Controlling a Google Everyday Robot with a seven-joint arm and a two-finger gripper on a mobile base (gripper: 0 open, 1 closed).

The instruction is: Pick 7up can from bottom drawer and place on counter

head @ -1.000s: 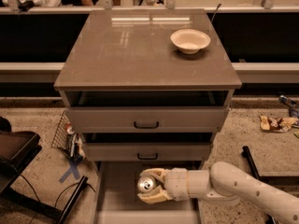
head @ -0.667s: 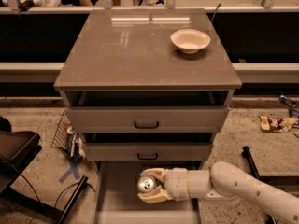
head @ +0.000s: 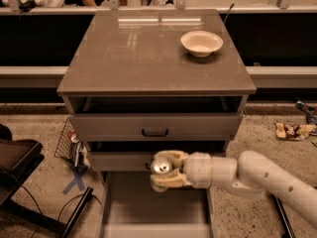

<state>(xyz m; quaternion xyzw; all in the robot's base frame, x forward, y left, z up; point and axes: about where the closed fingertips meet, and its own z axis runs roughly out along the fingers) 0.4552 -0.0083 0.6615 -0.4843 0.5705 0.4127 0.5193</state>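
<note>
The 7up can shows its shiny silver top and pull tab. My gripper is shut on the can, with cream fingers above and below it. It holds the can above the open bottom drawer, just in front of the middle drawer's face. The drawer's flat floor is bare. The counter is the glossy grey-brown top of the cabinet, well above the can. My white arm reaches in from the lower right.
A white bowl stands on the counter's back right. The two upper drawers are slightly open. A wire basket and a dark chair stand at the left. Litter lies on the floor at the right.
The can and gripper have risen a little, from low over the drawer floor to just in front of the middle drawer's face.
</note>
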